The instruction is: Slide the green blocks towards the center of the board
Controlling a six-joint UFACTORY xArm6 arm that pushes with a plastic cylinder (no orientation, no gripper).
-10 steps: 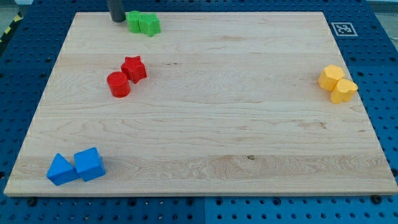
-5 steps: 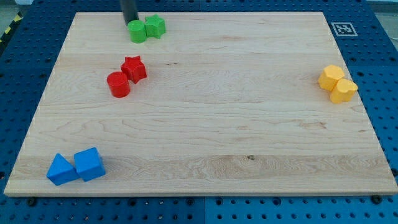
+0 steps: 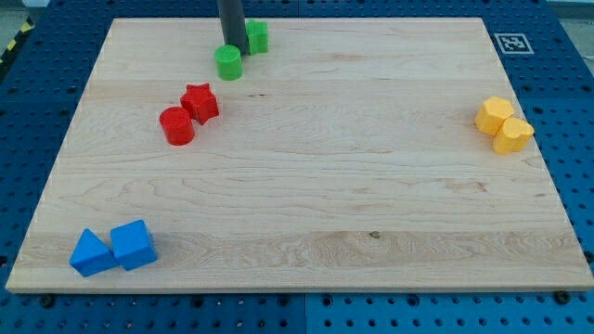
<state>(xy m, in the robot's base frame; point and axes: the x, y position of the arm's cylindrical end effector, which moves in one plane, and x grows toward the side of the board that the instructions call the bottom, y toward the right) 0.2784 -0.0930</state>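
Note:
A green cylinder lies near the top of the wooden board, left of centre. A second green block, shape unclear, sits just above and to its right, partly hidden by my rod. My tip stands between the two green blocks, touching the top edge of the cylinder and the left side of the other block.
A red star and a red cylinder sit below left of the green cylinder. Two blue blocks lie at the bottom left. Two yellow blocks lie at the right edge. A marker tag is at the top right corner.
My rod has moved right and down from the top left. The green cylinder slid down and right; the other green block slid right. The two green blocks have separated.

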